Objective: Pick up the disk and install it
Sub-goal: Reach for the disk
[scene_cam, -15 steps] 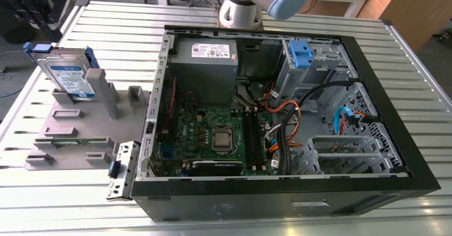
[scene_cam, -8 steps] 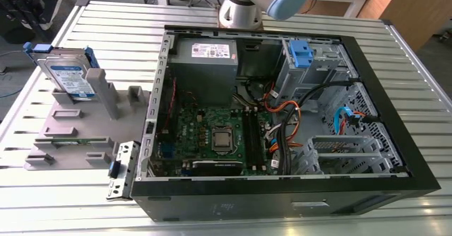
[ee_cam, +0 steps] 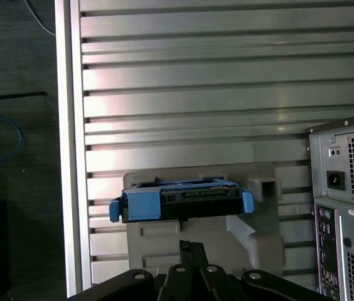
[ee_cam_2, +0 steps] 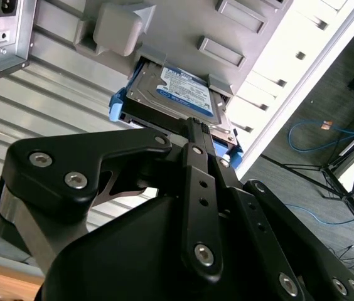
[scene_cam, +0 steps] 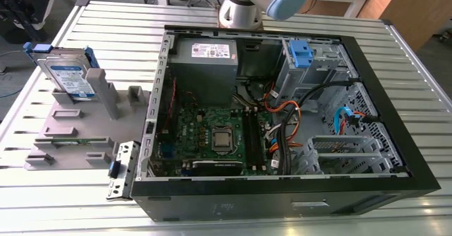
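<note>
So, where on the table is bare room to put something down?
Exterior view: table slats are bare beyond the grey holder and before the computer case. Crowded: inside the case, with cables, and the holder, with the disk.

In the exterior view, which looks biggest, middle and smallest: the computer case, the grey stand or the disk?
1. computer case, clearly the largest
2. grey stand
3. disk, standing upright in the stand

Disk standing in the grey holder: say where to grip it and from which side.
Grip the silver-grey metal disk with blue plastic rails by its upper half, across the flat faces, coming down from above. It stands on edge in the grey plastic holder, whose slot covers the bottom.
</note>
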Controlling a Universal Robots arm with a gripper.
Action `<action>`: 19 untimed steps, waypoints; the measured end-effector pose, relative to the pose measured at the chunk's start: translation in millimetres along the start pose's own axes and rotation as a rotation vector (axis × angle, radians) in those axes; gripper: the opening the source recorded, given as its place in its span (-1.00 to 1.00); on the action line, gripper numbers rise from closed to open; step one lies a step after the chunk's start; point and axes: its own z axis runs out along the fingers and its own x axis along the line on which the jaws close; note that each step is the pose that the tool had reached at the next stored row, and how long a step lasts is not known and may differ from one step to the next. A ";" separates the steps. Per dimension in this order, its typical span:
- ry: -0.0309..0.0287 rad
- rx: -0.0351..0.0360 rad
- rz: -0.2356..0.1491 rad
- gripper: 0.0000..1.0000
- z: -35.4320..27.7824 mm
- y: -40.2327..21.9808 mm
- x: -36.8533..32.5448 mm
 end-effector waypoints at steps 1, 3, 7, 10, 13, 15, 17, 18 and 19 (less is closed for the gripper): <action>0.0000 0.0001 0.000 -0.79 0.0 0.0 1.3; 0.0000 0.0000 0.000 -0.79 0.2 -0.2 4.1; 0.0001 0.0001 0.000 -0.79 0.4 -0.3 9.2; 0.0000 0.0000 0.000 -0.79 0.6 -0.5 13.2; 0.0000 0.0000 0.000 -0.79 0.8 -0.5 16.9; 0.0001 0.0001 0.000 -0.79 0.9 -0.6 19.4; 0.0000 0.0000 0.000 -0.79 1.1 -0.7 21.9; 0.0000 0.0000 0.000 -0.79 1.2 -0.7 23.1; 0.0000 0.0000 0.000 -0.79 1.2 -0.7 24.3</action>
